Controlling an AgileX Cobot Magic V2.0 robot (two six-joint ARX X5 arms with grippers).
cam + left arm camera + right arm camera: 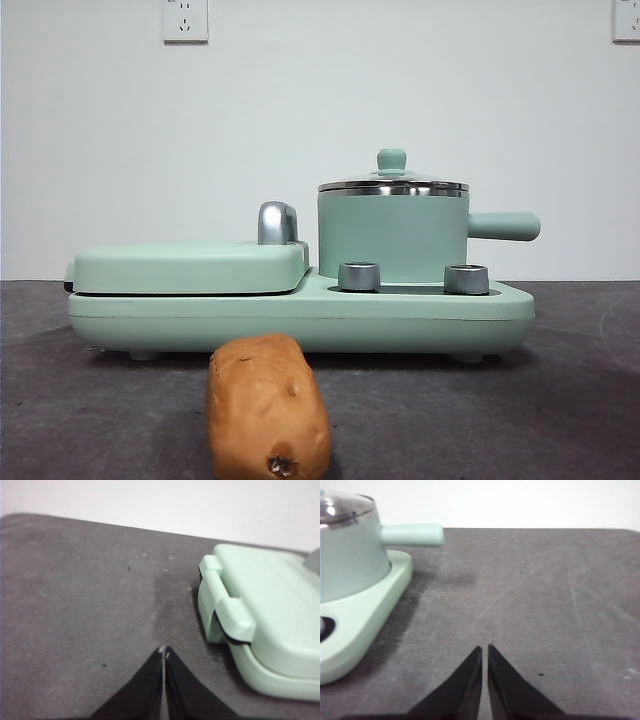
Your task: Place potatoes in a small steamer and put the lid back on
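Note:
An orange-brown potato (pixel 268 410) with dark eye spots lies on the dark table in front of the appliance, close to the front camera. The mint-green small steamer (pixel 392 238) stands on the right half of the green base, its stubby handle (pixel 503 226) pointing right. The glass lid (pixel 392 185) with its green knob rests on the steamer. My left gripper (pixel 164 652) is shut over bare table beside the griddle end. My right gripper (pixel 484 649) is shut over bare table, off the steamer's (pixel 350 555) handle side. Neither holds anything.
A flat green griddle cover (pixel 190 266) with a steel latch (pixel 276 222) fills the left half of the base (pixel 300 318). Two grey knobs (pixel 358 276) sit on the base front. A white wall with sockets stands behind.

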